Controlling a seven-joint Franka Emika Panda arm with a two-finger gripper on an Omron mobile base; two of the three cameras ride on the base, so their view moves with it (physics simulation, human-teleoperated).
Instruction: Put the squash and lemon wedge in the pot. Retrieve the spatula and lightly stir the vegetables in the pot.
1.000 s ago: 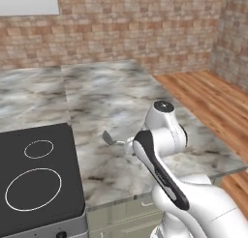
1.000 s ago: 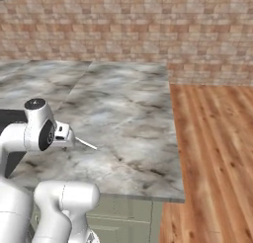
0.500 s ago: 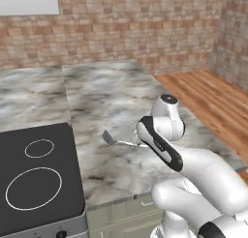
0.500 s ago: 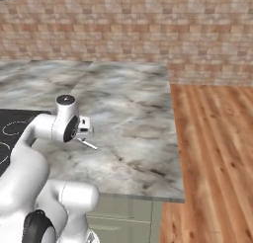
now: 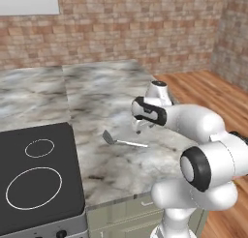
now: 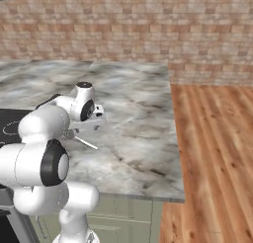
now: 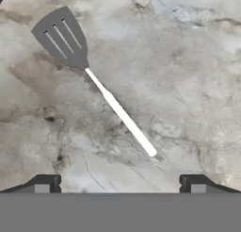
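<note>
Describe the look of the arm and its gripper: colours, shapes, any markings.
The arm is glossy white, built of rounded, bulbous segments with dark black rings and round caps at the joints. A small dark disc tops the wrist. The gripper ends in two small dark, squarish finger tips. No cables or markings can be seen.

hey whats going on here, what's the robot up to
The white arm is reaching out over the marble counter toward the spatula, which lies flat on the stone beside the black cooktop. The gripper hangs above it with its fingers spread wide and nothing between them, so the spatula is not yet picked up.
</note>
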